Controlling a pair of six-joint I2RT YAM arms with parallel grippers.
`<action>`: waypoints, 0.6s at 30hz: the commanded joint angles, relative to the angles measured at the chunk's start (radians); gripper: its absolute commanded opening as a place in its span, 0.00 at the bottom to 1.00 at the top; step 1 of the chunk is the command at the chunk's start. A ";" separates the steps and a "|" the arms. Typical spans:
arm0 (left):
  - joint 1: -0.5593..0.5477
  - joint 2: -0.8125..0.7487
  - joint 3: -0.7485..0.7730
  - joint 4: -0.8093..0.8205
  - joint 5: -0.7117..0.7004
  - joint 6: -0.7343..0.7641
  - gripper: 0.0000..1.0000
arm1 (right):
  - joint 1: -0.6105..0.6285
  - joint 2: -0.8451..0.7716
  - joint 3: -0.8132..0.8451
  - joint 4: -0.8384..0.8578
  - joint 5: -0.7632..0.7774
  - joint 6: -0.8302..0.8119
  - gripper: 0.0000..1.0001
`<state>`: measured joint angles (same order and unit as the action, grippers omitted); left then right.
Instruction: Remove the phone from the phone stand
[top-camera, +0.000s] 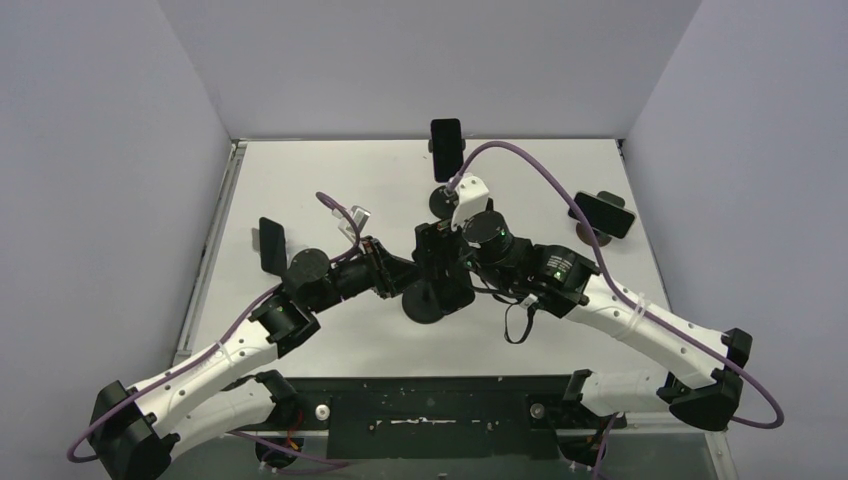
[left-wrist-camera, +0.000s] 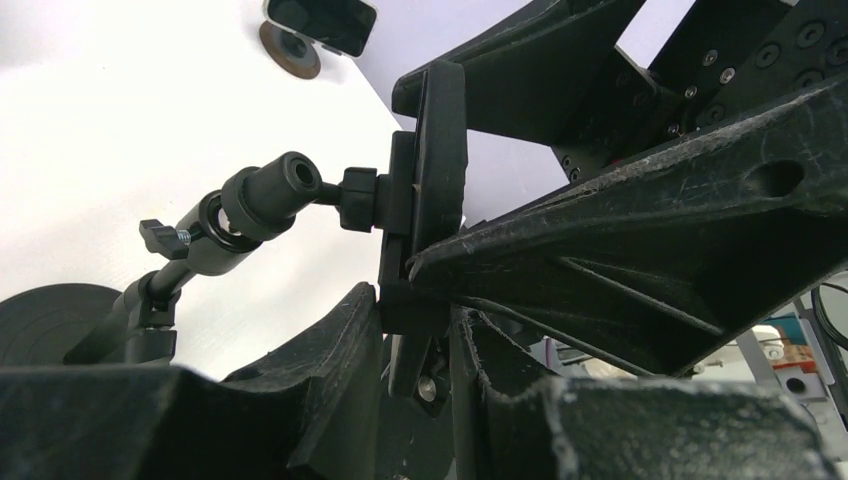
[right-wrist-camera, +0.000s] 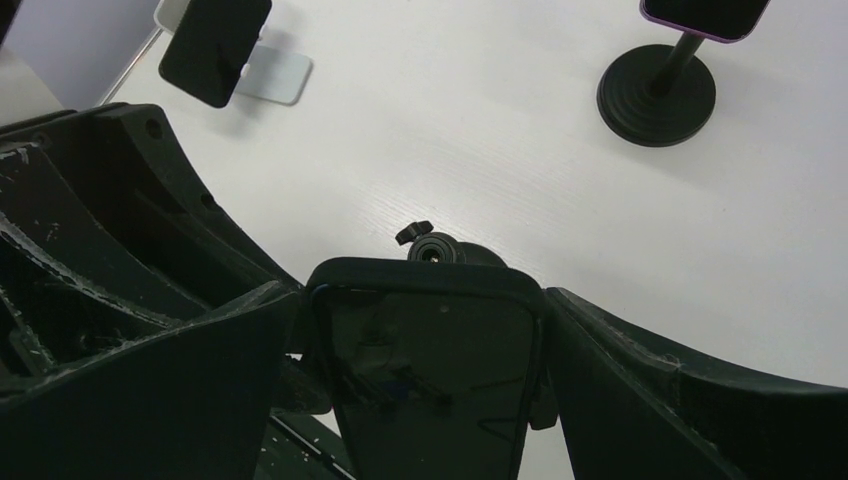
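**White worktop** (top-camera: 330, 180), seen from above: my left arm (top-camera: 230, 350) and right arm (top-camera: 640, 320) meet over its middle.

**Right tool** (right-wrist-camera: 425, 300): jaws spread about as wide as they go, with one finger (right-wrist-camera: 200, 350) along each long edge of the phone (right-wrist-camera: 430, 400). Both look to lie against the case. Whether they press on it I cannot tell.

**Left tool** (left-wrist-camera: 415, 325): jaws drawn nearly together, pinching the lower end of the cradle (left-wrist-camera: 400, 200) of the phone stand (left-wrist-camera: 265, 195), below the phone.

**Stand:** black, with a round base (top-camera: 425, 303) flat on the worktop. A jointed arm rises from the base to a ball joint behind the cradle.

**Phone:** seated in the cradle at the middle of the worktop, between my two tools. It has a dark case with rounded corners and a glossy, unlit screen carrying faint reflections.
- The screen faces my right wrist camera and the back faces the stand's arm.
- In the left wrist view it shows edge-on, its long axis close to upright and leaning slightly.
- From above, the long axis runs near to far.

**Other phones:** three stand well apart from it, at the far side (top-camera: 446, 143), the right (top-camera: 605, 213) and the left (top-camera: 270, 243).

**Thumb knob** (right-wrist-camera: 413, 232): on the joint, just beyond the phone's top edge.
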<state>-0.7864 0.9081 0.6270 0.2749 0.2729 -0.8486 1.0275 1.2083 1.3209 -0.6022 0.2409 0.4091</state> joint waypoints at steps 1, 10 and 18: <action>0.006 -0.007 -0.020 -0.004 -0.037 0.003 0.00 | 0.029 0.014 0.050 -0.021 0.067 0.014 0.96; 0.005 -0.025 -0.029 -0.008 -0.035 -0.001 0.00 | 0.030 0.019 0.037 -0.018 0.106 0.040 0.80; 0.006 -0.048 -0.037 -0.026 -0.050 -0.002 0.23 | 0.031 0.018 0.035 -0.024 0.128 0.047 0.56</action>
<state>-0.7864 0.8841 0.6102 0.2764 0.2615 -0.8490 1.0557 1.2251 1.3312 -0.6228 0.3164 0.4492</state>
